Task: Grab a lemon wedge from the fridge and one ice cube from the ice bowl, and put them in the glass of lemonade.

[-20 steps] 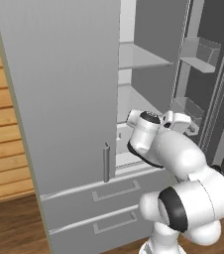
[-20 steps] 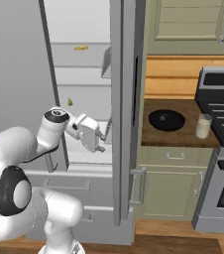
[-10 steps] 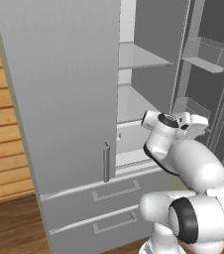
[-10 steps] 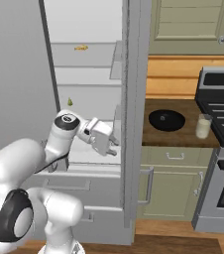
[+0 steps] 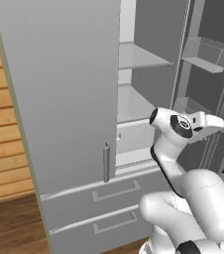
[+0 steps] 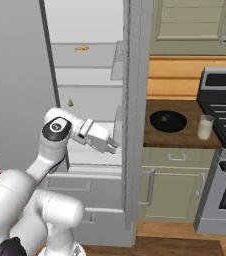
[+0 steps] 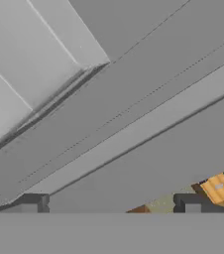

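gripper (image 6: 113,145) spread wide, empty, at the open fridge (image 6: 92,75).
lemon wedge (image 6: 70,103) sits on a shelf behind it, seemingly well apart.

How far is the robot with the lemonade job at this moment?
Done: the fridge door stands open. In hand: nothing; the gripper is open and empty beside the door's edge. Left: the lemon wedge lies on its shelf, and the ice bowl and glass of lemonade wait on the counter.

Arm bent forward, wrist level, gripper (image 6: 113,146) jaws wide apart, empty.
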{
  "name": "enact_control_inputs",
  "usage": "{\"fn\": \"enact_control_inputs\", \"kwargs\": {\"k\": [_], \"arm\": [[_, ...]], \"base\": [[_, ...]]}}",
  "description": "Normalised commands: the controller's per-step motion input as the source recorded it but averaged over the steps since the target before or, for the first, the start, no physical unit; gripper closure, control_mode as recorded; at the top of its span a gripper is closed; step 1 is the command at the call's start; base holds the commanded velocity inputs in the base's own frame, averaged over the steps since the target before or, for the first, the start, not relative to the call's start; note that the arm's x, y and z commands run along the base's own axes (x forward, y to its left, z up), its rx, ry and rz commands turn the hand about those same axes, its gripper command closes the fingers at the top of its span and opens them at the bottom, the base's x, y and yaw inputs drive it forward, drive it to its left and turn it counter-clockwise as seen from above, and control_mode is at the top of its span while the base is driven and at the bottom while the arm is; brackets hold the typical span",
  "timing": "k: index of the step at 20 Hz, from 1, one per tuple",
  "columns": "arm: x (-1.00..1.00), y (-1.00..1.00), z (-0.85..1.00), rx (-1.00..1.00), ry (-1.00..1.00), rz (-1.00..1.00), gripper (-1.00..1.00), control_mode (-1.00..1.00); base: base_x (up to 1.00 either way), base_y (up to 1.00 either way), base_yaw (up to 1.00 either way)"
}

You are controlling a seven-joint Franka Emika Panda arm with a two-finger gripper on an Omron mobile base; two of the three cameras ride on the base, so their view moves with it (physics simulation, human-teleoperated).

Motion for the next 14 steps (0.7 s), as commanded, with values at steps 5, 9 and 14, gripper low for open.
{"fn": "enact_control_inputs", "kwargs": {"k": [5, 9, 14], "arm": [[-0.48, 0.81, 0.79, 0.0, -0.18, 0.1, -1.0, -1.0], [-0.09, 1.0, 0.24, 0.11, -0.33, 0.06, -1.0, -1.0], [0.08, 1.0, -0.09, 0.3, -0.22, 0.24, -1.0, -1.0]], "base": [[0.0, 0.0, 0.0], [0.0, 0.0, 0.0], [0.0, 0.0, 0.0]]}}
